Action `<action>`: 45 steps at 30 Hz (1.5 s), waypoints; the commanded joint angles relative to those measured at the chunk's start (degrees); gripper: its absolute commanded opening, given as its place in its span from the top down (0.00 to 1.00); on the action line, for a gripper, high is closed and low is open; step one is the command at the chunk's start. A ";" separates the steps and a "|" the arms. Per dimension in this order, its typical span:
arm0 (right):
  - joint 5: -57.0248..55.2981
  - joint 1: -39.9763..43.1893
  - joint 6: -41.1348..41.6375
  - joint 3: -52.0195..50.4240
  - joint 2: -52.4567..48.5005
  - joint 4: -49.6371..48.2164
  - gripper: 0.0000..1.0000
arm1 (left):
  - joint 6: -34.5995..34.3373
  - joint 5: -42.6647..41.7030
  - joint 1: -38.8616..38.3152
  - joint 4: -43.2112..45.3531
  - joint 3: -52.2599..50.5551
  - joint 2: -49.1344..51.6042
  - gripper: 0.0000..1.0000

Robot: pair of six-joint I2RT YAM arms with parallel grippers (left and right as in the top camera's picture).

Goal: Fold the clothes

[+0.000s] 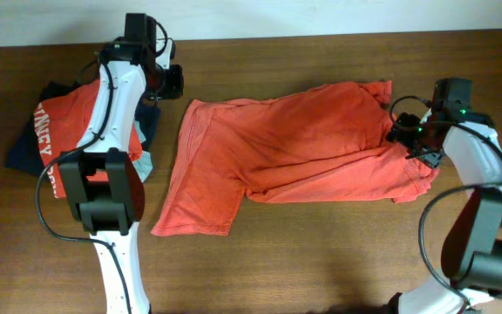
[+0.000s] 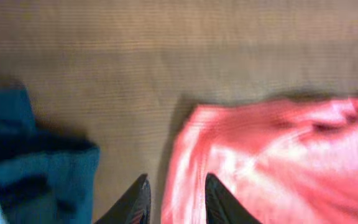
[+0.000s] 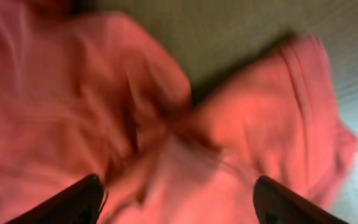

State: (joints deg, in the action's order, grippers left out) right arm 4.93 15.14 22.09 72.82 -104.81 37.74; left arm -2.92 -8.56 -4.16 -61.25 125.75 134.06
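My left claw [image 2: 176, 178] is part open and my right claw [image 3: 178, 179] is wide open, one at each end of the shirt [image 1: 295, 144] on the table [image 1: 321, 262], so I can grab and fold it.

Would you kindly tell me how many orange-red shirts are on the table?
2: a plain orange-red T-shirt spread mid-table, and a lettered orange-red T-shirt on the left pile; others may lie hidden.
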 commanded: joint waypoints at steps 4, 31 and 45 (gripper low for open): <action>-0.85 0.37 2.80 -0.66 -4.98 -6.47 0.27 | 3.28 0.24 -2.47 -8.09 4.61 -0.35 0.71; -11.76 1.03 3.54 -0.59 16.35 22.80 0.93 | 5.51 9.01 -4.20 -23.91 5.18 -25.05 0.64; -6.78 1.01 5.18 -4.59 16.15 17.46 0.51 | 7.80 4.07 -8.26 -29.20 -8.00 -25.07 0.64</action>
State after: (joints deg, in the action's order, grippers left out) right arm -4.91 15.73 27.00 68.27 -88.36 55.83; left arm 2.50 -2.13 -9.61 -91.55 123.07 108.64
